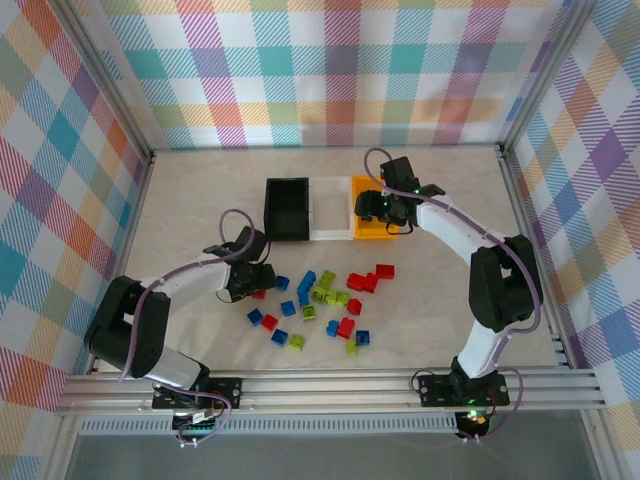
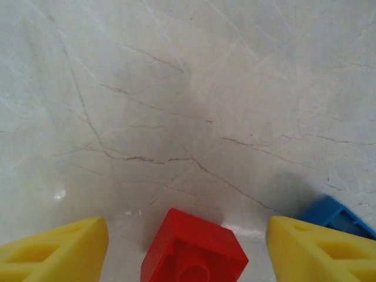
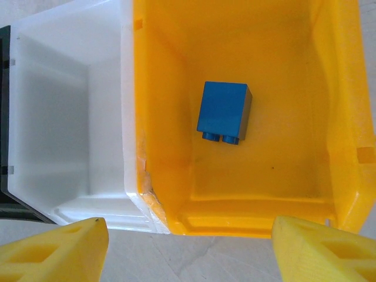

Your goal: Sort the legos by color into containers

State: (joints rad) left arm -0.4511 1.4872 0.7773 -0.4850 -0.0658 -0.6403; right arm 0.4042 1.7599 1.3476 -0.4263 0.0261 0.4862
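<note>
Red, blue and yellow-green legos (image 1: 325,300) lie scattered on the table in front of three containers: a black bin (image 1: 286,208), a white bin (image 1: 331,208) and an orange-yellow bin (image 1: 368,228). My left gripper (image 1: 252,285) is low over the left end of the scatter. In the left wrist view its yellow fingers (image 2: 59,249) stand open around a red lego (image 2: 194,249), with a gap on each side. My right gripper (image 1: 385,207) hovers open and empty above the orange-yellow bin (image 3: 170,70), which holds one blue lego (image 3: 223,111).
A blue lego (image 2: 338,212) lies just behind my left gripper's right finger. The white bin (image 3: 64,117) looks empty in the right wrist view. Plaid walls enclose the table, and a rail runs along the near edge (image 1: 330,385).
</note>
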